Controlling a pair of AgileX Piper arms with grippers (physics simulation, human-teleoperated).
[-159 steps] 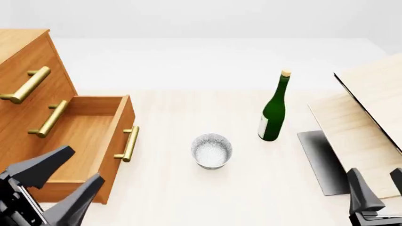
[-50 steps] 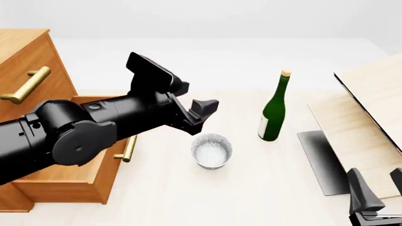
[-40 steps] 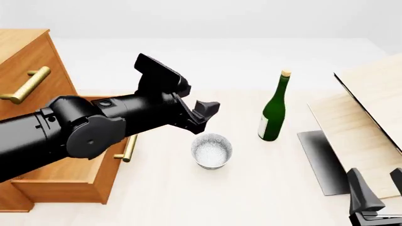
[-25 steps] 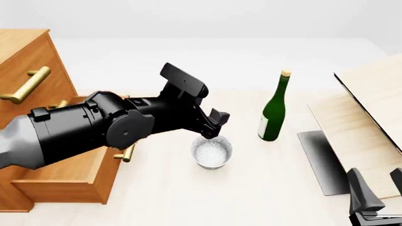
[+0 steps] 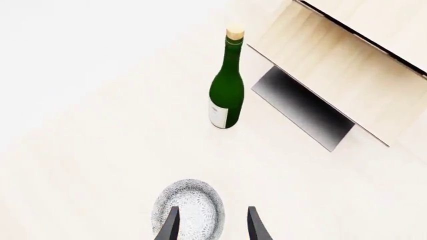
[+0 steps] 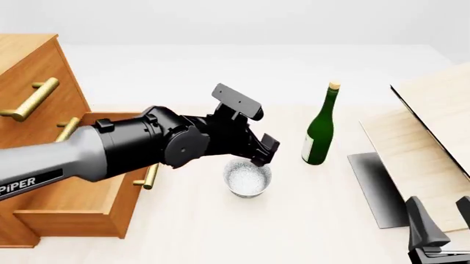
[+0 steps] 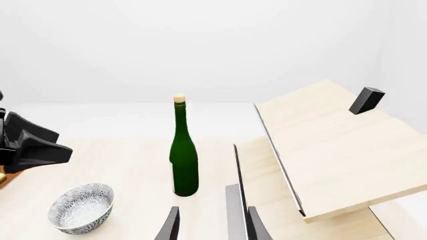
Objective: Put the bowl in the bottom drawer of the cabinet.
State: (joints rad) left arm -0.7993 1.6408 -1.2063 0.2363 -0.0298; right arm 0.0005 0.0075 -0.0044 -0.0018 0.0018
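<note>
**Bottle, boards and a dark panel on a pale table**

A green glass bottle [image 6: 320, 132] stands upright a little right of the table's middle. It has a pale cork-coloured top and a white label low on its body. The table [image 6: 220, 231] is plain white with no visible grain.

At the right side, pale plywood boards [image 6: 433, 137] form a slanted structure: one large board tilts upward over a lower board, with a dark edge showing between them. A dark grey flat panel [image 6: 375, 190] lies on the table just beneath and beside the lower board, to the right of the bottle and nearer. In the right wrist view, a small dark block [image 7: 366, 100] sits on the upper board.
</note>
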